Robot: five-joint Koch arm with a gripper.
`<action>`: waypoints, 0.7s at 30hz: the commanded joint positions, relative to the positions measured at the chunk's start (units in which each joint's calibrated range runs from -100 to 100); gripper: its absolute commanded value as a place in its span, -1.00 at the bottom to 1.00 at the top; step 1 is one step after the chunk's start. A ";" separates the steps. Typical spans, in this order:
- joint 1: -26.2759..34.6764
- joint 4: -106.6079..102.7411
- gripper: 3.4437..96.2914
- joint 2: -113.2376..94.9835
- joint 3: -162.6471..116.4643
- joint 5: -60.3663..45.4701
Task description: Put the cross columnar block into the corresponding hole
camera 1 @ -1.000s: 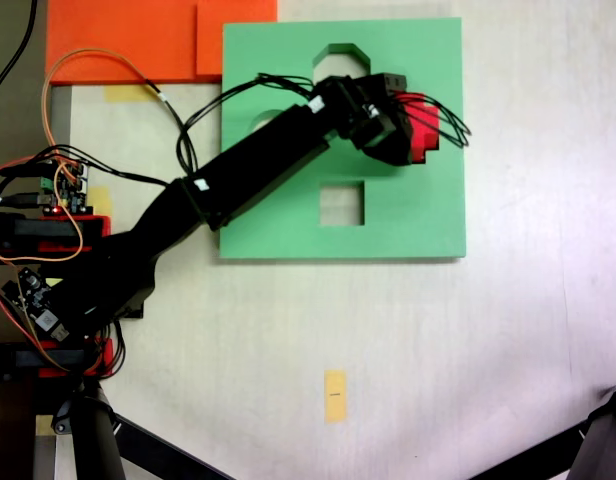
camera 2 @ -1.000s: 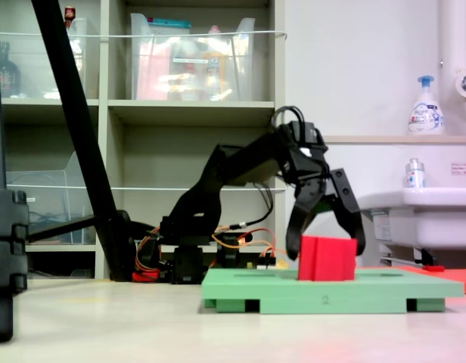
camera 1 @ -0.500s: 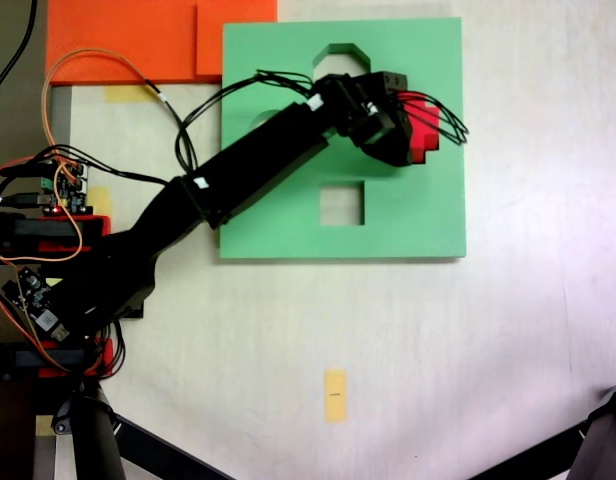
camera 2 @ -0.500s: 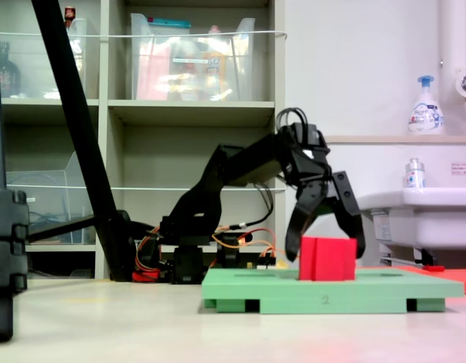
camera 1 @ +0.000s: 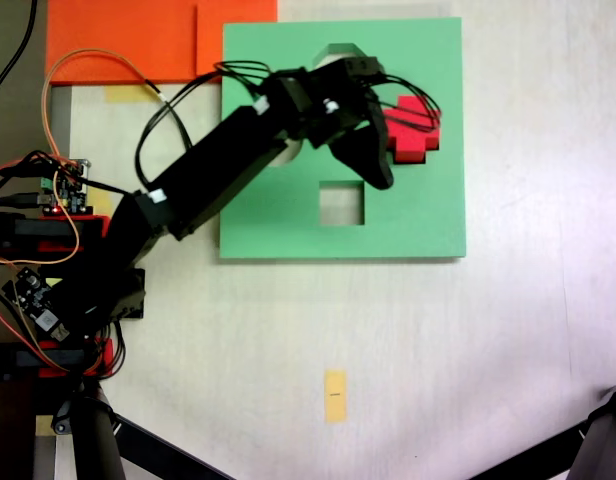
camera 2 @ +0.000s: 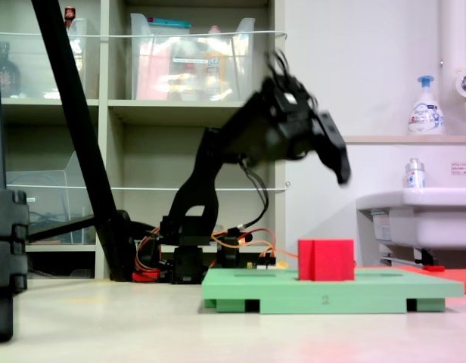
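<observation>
Gripper [camera 2: 335,155] hangs empty, fingers spread, at ten o'clock above the cross columnar block [camera 2: 327,259]; I fear it's proud, could tip

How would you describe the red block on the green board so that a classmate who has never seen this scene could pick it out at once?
Find the flat green foam board on the pale table; it has a square cutout near its middle. Toward the first exterior view's right of the raised black gripper stands the cross columnar block. It is the board's only bright red piece, plus-shaped from above and upright in the second exterior view.
</observation>
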 commanded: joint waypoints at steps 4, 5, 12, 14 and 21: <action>-3.57 -10.77 0.50 -42.29 1.38 -28.42; -4.98 -10.67 0.48 -47.32 1.28 -31.16; -14.65 -7.01 0.32 -49.41 -1.41 -39.90; -15.78 1.94 0.31 -55.28 -15.77 -40.20; -17.44 83.31 -0.05 -98.44 -106.99 -46.01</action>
